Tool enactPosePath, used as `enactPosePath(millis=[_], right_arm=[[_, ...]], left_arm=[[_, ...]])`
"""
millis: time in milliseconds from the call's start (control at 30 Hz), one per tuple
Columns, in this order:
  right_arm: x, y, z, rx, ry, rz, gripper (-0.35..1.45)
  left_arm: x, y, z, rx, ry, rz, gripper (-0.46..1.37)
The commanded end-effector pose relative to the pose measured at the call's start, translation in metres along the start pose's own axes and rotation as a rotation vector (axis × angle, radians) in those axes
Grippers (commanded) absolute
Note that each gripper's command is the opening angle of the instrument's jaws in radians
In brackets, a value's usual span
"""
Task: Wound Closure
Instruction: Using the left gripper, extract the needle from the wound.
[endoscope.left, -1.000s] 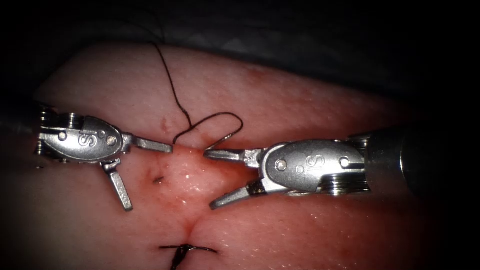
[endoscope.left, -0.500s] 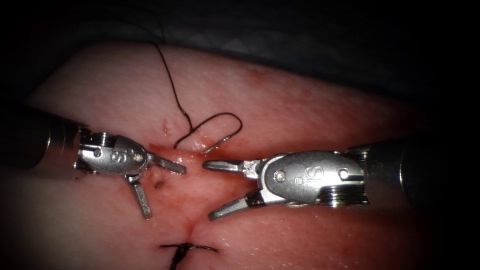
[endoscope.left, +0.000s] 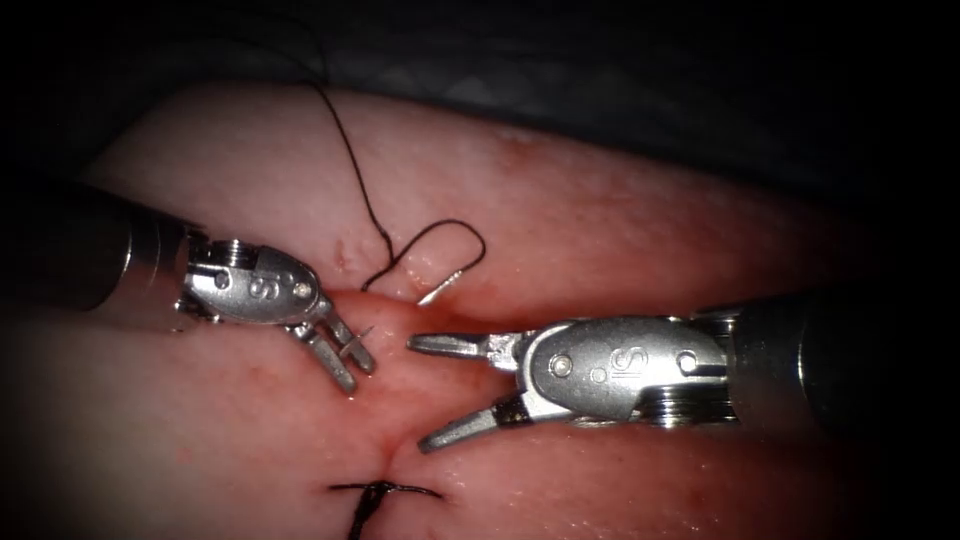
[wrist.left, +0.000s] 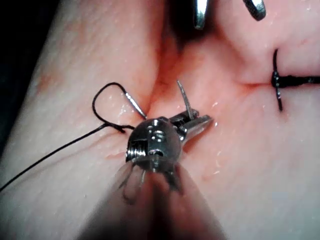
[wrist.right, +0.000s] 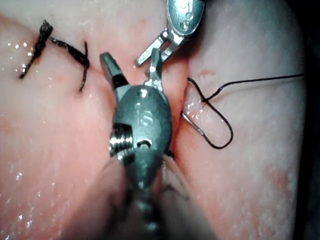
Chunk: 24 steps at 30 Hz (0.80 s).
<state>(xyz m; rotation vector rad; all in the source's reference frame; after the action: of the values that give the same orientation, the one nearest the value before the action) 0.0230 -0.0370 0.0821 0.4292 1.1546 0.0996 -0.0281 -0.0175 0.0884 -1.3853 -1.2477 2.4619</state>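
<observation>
The curved needle (endoscope.left: 441, 290) is in the tissue (endoscope.left: 620, 230). Its thread end lies bare just right of the cut (endoscope.left: 388, 440). Its tip (wrist.left: 185, 100) sticks out of the tissue on the left side. My left tool (endoscope.left: 359, 377) has its jaws still a little apart at that tip, close behind the point, as the left wrist view (wrist.left: 196, 124) also shows. My right tool (endoscope.left: 416, 394) hangs open just right of the cut and holds nothing. Dark thread (endoscope.left: 445, 232) loops from the needle's rear and runs up and away over the tissue.
An earlier stitch with its knot (endoscope.left: 375, 492) crosses the cut nearer the camera. Red fluid wets the tissue around the cut. Dark cloth (endoscope.left: 600, 70) lies beyond the tissue's far edge.
The left tool moved right toward the cut and its jaws partly closed around the needle tip. The right tool sank slightly and stayed open.
</observation>
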Motion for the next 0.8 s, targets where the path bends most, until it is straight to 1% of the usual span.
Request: enactPosePath(millis=[33,100,133,167,200,233,267,300,333,367,400,500,533,567,600,700,767,800], right_arm=[[0.0000,-0.0001,-0.0001,0.006,0.001,0.011,1.05],[-0.0001,-0.0001,-0.0002,0.006,0.001,0.022,1.04],[-0.0001,-0.0001,-0.0002,0.006,0.001,0.022,1.04],[-0.0001,-0.0001,-0.0002,0.006,0.001,0.022,1.04],[-0.0002,-0.0001,-0.0002,0.006,0.001,0.021,1.03],[-0.0002,-0.0001,-0.0001,0.006,0.000,0.021,1.02],[-0.0003,-0.0001,-0.0001,0.006,0.000,0.020,1.02],[-0.0004,-0.0002,0.0000,0.005,0.000,0.025,1.02],[-0.0004,-0.0002,0.0000,0.005,0.000,0.024,1.02],[-0.0005,-0.0002,0.0001,0.005,0.000,0.024,1.01],[-0.0007,-0.0002,0.0002,0.004,-0.001,0.022,1.01],[-0.0009,-0.0001,0.0002,0.003,-0.001,0.027,1.01],[-0.0009,-0.0001,0.0002,0.003,-0.001,0.027,1.01],[-0.0009,-0.0001,0.0002,0.003,-0.001,0.027,1.01],[-0.0009,-0.0001,0.0002,0.003,-0.001,0.027,1.01],[-0.0009,-0.0002,0.0003,0.004,-0.001,0.026,1.01],[-0.0009,-0.0002,0.0003,0.004,-0.001,0.026,1.01],[-0.0009,-0.0002,0.0003,0.004,-0.001,0.026,1.00]], left_arm=[[0.0002,0.0004,-0.0003,-0.007,0.026,-0.044,-0.35],[0.0006,0.0011,-0.0010,-0.005,0.074,-0.111,-0.35],[0.0007,0.0011,-0.0011,-0.004,0.079,-0.118,-0.35],[0.0010,0.0016,-0.0015,-0.003,0.101,-0.163,-0.35],[0.0012,0.0018,-0.0017,-0.002,0.110,-0.183,-0.35],[0.0017,0.0023,-0.0021,-0.019,0.133,-0.235,-0.35],[0.0019,0.0025,-0.0023,-0.027,0.146,-0.260,-0.35],[0.0026,0.0029,-0.0027,-0.028,0.185,-0.298,-0.35],[0.0029,0.0030,-0.0028,-0.034,0.199,-0.318,-0.35],[0.0034,0.0032,-0.0031,-0.039,0.222,-0.359,-0.35],[0.0041,0.0036,-0.0034,-0.047,0.244,-0.421,-0.35],[0.0051,0.0041,-0.0038,-0.053,0.262,-0.517,-0.35],[0.0055,0.0043,-0.0039,-0.053,0.269,-0.565,-0.35],[0.0059,0.0046,-0.0041,-0.058,0.277,-0.643,-0.35],[0.0060,0.0046,-0.0041,-0.059,0.278,-0.656,-0.35],[0.0068,0.0050,-0.0046,-0.079,0.290,-0.805,-0.35],[0.0072,0.0052,-0.0049,-0.095,0.302,-0.876,-0.35],[0.0075,0.0053,-0.0051,-0.109,0.309,-0.938,-0.35]])
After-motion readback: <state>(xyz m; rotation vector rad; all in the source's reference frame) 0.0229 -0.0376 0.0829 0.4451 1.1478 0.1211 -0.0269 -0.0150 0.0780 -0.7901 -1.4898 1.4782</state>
